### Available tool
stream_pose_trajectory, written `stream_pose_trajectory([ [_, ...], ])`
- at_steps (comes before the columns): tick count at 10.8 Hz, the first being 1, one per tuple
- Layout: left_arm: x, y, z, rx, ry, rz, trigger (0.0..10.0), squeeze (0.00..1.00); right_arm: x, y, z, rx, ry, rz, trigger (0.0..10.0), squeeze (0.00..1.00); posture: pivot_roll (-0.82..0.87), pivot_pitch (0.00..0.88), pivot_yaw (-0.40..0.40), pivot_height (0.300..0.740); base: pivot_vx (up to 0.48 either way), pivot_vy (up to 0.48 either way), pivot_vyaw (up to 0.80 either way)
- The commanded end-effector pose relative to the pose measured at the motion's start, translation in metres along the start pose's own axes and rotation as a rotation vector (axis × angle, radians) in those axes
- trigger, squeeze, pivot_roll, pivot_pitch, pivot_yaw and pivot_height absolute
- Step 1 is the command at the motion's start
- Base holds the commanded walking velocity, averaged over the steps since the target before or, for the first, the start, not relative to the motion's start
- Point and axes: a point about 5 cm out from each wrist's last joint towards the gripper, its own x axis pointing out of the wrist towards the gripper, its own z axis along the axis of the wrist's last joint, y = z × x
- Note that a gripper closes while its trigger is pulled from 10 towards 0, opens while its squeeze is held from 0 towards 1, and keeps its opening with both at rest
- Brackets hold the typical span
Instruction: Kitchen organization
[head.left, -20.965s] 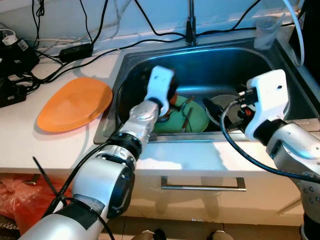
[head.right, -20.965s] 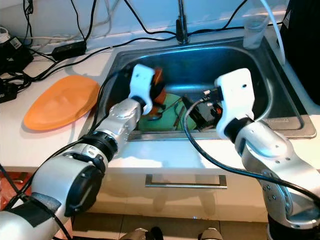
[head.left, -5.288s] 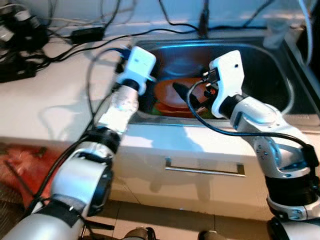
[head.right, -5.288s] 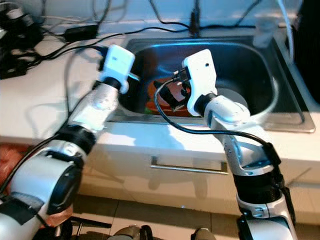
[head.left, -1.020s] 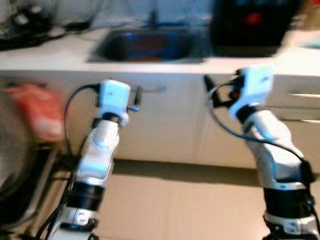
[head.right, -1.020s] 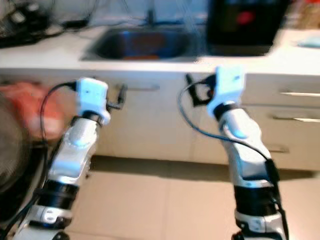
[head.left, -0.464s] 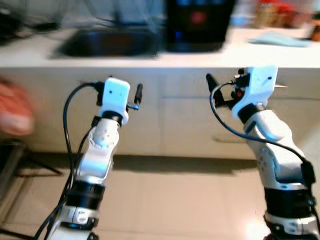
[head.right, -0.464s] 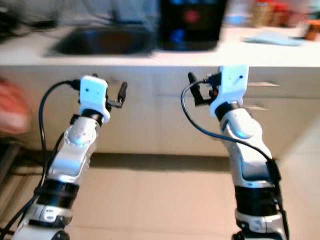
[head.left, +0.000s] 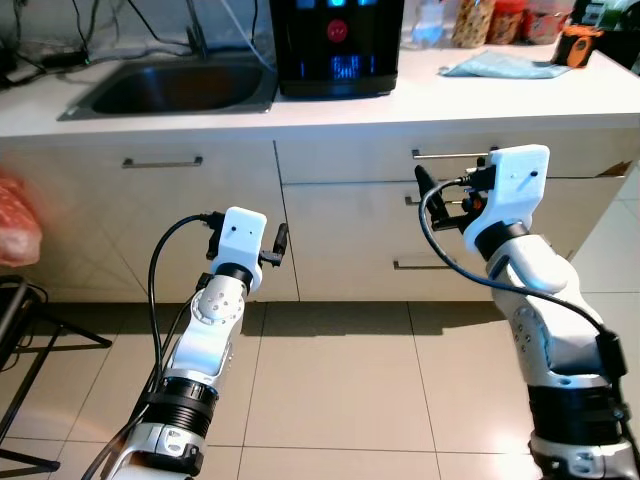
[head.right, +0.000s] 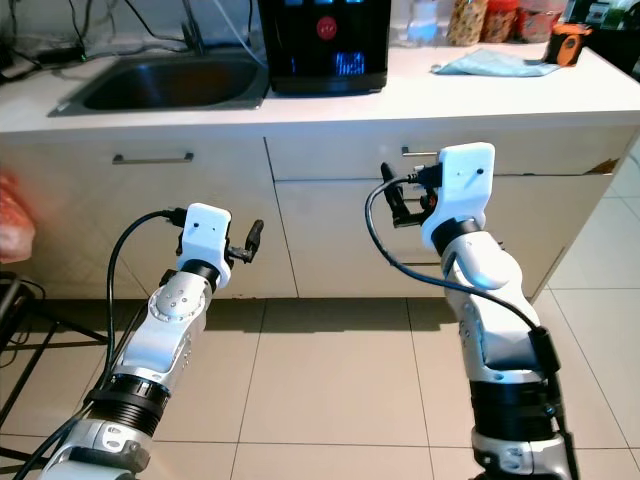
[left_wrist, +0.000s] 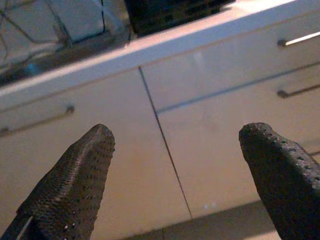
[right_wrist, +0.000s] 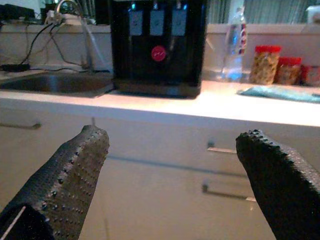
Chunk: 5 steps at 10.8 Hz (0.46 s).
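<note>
Sink (head.left: 170, 90) on counter, both grippers open

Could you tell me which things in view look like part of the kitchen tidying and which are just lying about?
Likely part of the job:
- sink
- blue cloth on the counter
- jars at the back
- drawers
- left gripper and right gripper, both open and holding nothing

Just lying about:
- black water dispenser
- cables
- red bag

left pincer (head.left: 281, 241) | right pincer (head.left: 421, 183) | withdrawn from sink (head.left: 170, 88) | both empty, spread
</note>
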Motion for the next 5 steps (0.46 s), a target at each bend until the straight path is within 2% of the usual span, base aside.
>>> stream_pose_trajectory([
  [1, 0.000, 0.008, -0.005, -0.008, 0.018, 0.017, 10.0, 0.00, 0.001, 0.006, -0.006, -0.003, 0.016, 0.017, 10.0, 0.00, -0.03, 0.001, 0.089, 0.740, 0.000, 0.000, 0.00],
  [2, 0.000, 0.005, -0.014, -0.022, 0.052, 0.002, 10.0, 0.00, 0.000, 0.005, -0.015, 0.006, 0.043, 0.013, 10.0, 0.00, -0.03, 0.001, 0.092, 0.740, 0.000, 0.000, 0.00],
  [3, 0.000, 0.005, -0.024, -0.080, 0.107, 0.011, 10.0, 0.00, 0.000, 0.005, -0.024, 0.007, 0.064, 0.011, 10.0, 0.00, -0.03, 0.001, 0.092, 0.740, 0.000, 0.000, 0.00],
  [5, -0.009, 0.001, -0.061, -0.094, 0.258, -0.019, 10.0, 0.00, 0.000, 0.010, -0.061, 0.060, 0.166, 0.001, 10.0, 0.00, -0.02, 0.000, 0.093, 0.740, 0.000, 0.000, 0.00],
])
